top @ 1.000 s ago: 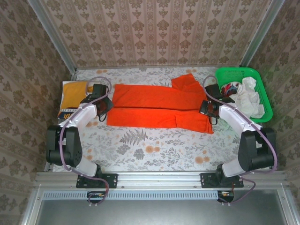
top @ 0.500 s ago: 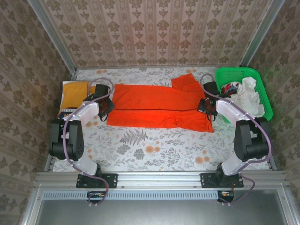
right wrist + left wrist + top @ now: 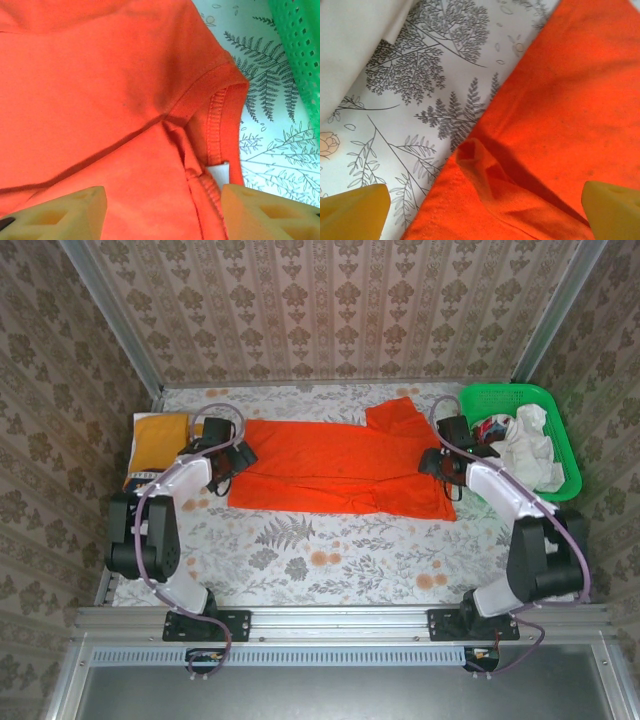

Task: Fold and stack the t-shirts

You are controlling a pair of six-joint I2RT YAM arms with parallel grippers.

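The orange-red t-shirt lies flat across the middle of the table, its near half folded over along a lengthwise crease. My left gripper hangs open over its left edge, where a small fold of hem sits between the yellow fingertips. At the shirt's right end my right gripper is open above the collar and its white label. The mustard-yellow t-shirt lies folded at far left. White t-shirts are heaped in the basket.
The green mesh basket stands at the back right, close to my right arm; its wall shows in the right wrist view. Pale cloth lies just left of the orange shirt. The floral tablecloth is bare near the front.
Both grippers have opened nearly in place over the shirt's two ends. The orange-red shirt lies much as before.
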